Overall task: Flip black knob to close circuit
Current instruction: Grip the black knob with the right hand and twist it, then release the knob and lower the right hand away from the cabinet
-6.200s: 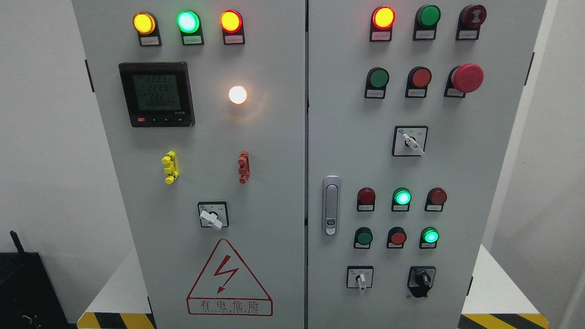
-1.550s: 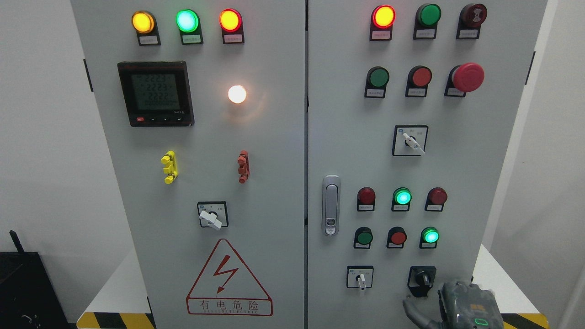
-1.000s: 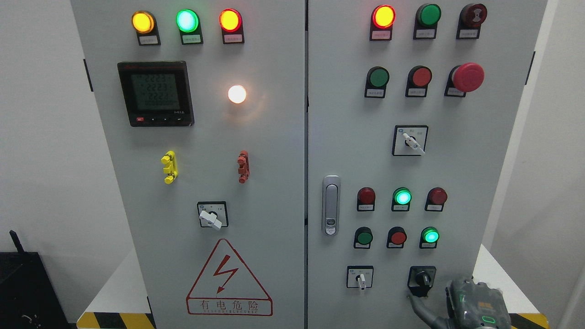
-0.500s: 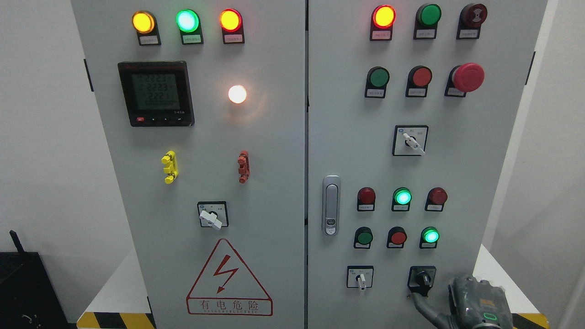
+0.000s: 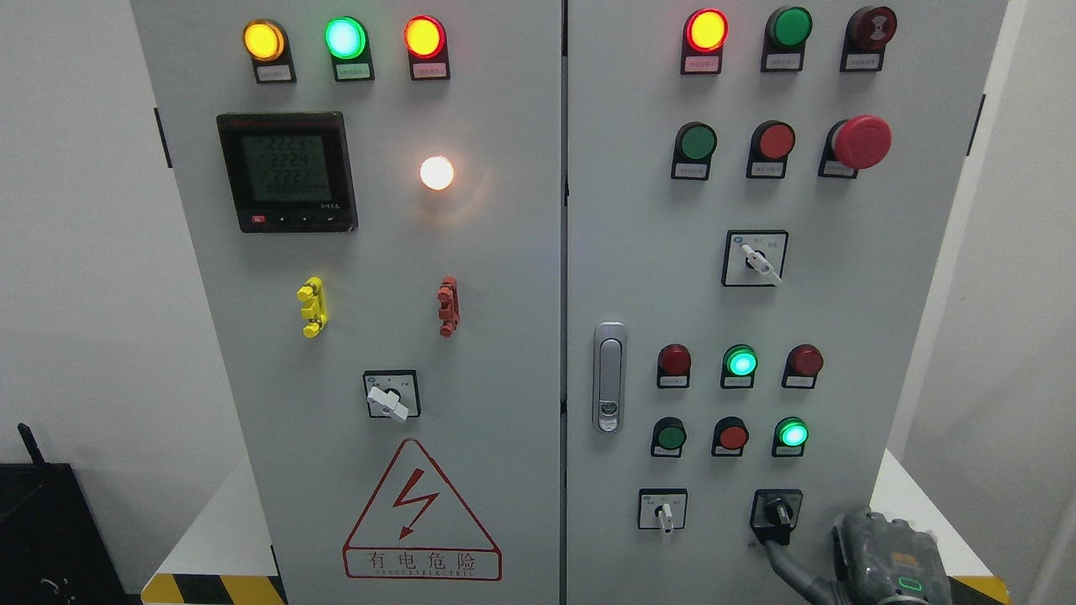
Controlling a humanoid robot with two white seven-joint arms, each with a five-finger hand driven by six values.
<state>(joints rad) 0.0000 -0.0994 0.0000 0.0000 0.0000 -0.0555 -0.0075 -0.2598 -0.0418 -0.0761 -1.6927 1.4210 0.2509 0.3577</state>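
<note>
- We see the black knob low on the right door of the grey cabinet, in the bottom row, right of a small white-handled selector switch and below a lit green lamp.
- The knob sits on a black square plate, and its handle points roughly downward, tilted slightly to the lower left.
- Our right hand comes in at the lower right corner, its grey back (with a small green light on it) turned toward the camera.
- One grey finger reaches up and left from the hand; its tip lies at the lower edge of the knob's plate, just under the knob.
- We cannot tell whether that fingertip touches the knob itself, and the other fingers are hidden behind the hand, so we cannot tell whether the hand is open or closed.
- Nothing shows as being held by the hand.
- The left hand does not show in this view.
- Higher on the right door, a red mushroom button stands out at the upper right, and a silver door latch sits near the door's left edge.
- On the left door a digital meter shows lit digits beside a glowing white lamp.
</note>
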